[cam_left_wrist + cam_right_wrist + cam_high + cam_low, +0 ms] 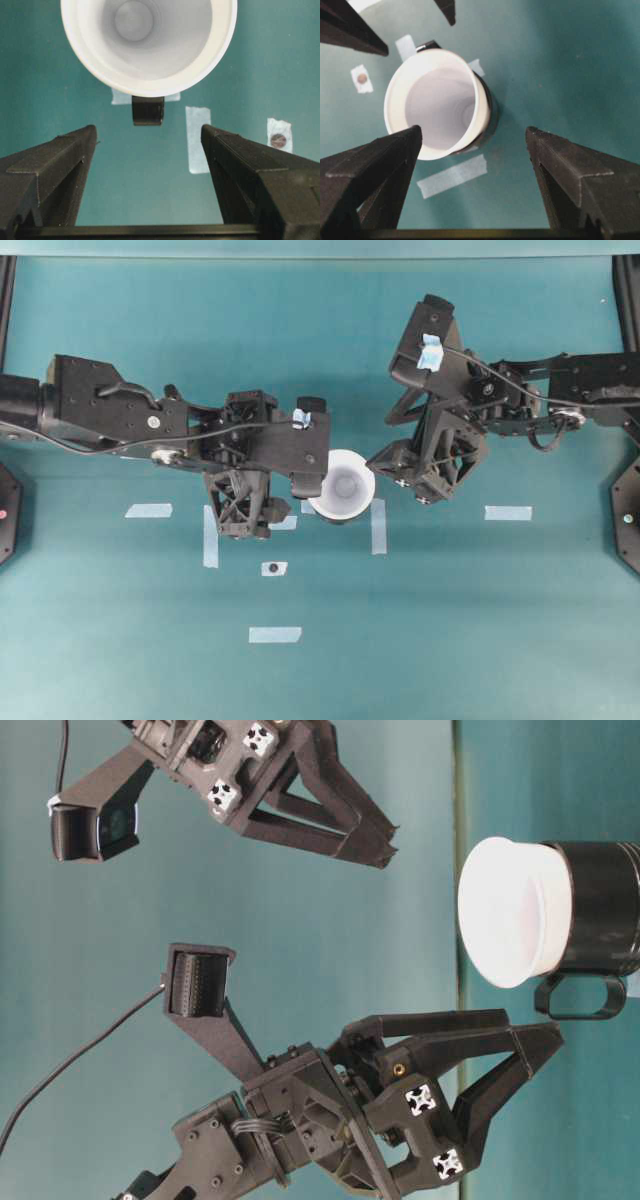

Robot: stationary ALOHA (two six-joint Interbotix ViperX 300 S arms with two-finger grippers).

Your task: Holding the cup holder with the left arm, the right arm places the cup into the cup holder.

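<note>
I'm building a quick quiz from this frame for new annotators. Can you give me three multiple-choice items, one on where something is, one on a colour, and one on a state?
1. Where is the cup?
A. Seated in the holder
B. Lying on the table beside it
C. Held in the right gripper

2. What colour is the holder?
A. White
B. Black
C. Blue

3. How do the left gripper and the right gripper stand?
A. Both shut on the cup
B. Left shut, right open
C. Both open, holding nothing

Answers:
1 A, the white rim sticks out of the black holder in the table-level view.
2 B, its glossy wall and handle are black.
3 C, both wrist views show wide gaps between the fingers, with nothing in them.
</note>
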